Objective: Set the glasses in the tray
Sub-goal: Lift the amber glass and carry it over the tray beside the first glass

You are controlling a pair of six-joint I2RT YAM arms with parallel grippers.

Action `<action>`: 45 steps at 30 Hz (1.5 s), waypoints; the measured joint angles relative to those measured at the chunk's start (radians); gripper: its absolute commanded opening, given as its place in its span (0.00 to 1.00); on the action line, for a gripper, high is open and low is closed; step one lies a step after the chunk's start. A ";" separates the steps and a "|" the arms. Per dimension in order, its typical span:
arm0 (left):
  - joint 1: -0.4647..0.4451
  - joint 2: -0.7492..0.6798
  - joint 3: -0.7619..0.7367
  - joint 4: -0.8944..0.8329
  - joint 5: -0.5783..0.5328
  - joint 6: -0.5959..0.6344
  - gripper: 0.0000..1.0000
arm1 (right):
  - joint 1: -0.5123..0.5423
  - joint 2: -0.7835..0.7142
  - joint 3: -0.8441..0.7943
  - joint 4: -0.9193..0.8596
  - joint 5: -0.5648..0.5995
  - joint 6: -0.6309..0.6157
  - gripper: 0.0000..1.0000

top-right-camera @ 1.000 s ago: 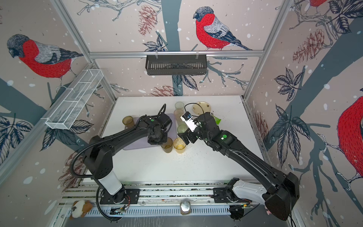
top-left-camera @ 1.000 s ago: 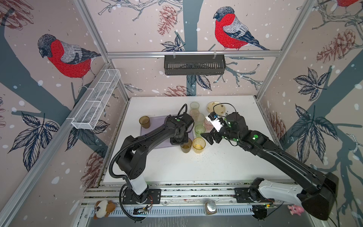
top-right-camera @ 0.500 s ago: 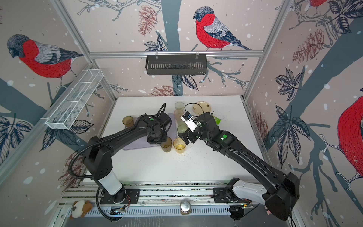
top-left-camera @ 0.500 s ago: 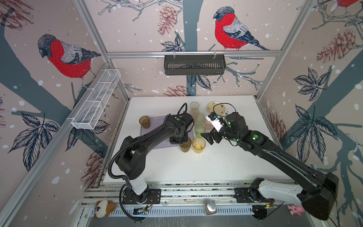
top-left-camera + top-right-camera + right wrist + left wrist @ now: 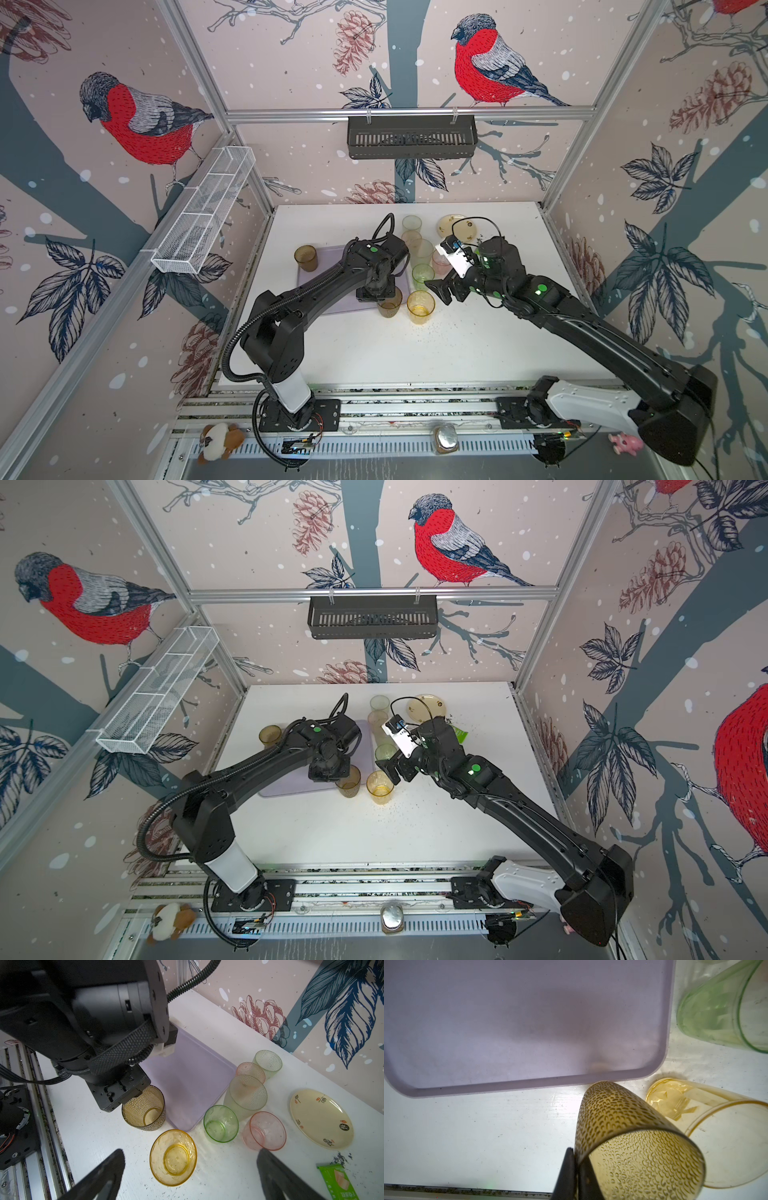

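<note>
Tumblers cluster at mid-frame in both top views, on the white table point(image 5: 457, 353). The left gripper point(image 5: 380, 296) points straight down, pinched on the rim of a brown glass point(image 5: 390, 307) just off the lower right corner of the lilac tray point(image 5: 336, 305). An amber glass point(image 5: 420, 307) stands just right of it, with a green glass point(image 5: 422, 274) above that. A second brown glass point(image 5: 306, 257) sits at the tray's upper left corner. The right gripper point(image 5: 437, 291) hangs just right of the amber glass, its jaws spread wide and holding nothing. A cream plate point(image 5: 453, 226) lies toward the upper right of the table.

In the left wrist view, two black fingers point(image 5: 566, 1172) clamp the dimpled wall of the brown glass, one outside the rim and one inside. The glass's base meets the tray's rim from outside. The amber glass is just beside it, the green one beside the tray's rounded corner.

In the right wrist view, the right gripper's fingertips point(image 5: 112, 1163) stand far apart, the amber glass just beyond them and untouched. Past it stand the green glass, a pink glass point(image 5: 264, 1131), a tall pale glass point(image 5: 247, 1095), a second pink glass point(image 5: 250, 1072) and a smaller pale glass point(image 5: 268, 1061), all on the table beside the tray. The plate and a green packet point(image 5: 336, 1184) lie apart from them.
</note>
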 measured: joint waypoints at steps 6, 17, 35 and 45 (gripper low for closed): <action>0.019 -0.007 0.022 -0.009 -0.017 0.000 0.00 | 0.001 0.000 0.011 0.000 0.011 -0.001 0.99; 0.100 -0.063 0.023 -0.033 -0.039 0.008 0.00 | 0.007 0.008 0.024 0.003 0.017 -0.001 0.99; 0.286 -0.167 -0.029 -0.043 -0.054 0.060 0.00 | 0.014 0.040 0.059 0.004 0.018 -0.001 0.99; 0.460 -0.233 -0.118 0.012 -0.042 0.096 0.00 | 0.025 0.084 0.095 0.011 0.018 -0.001 0.99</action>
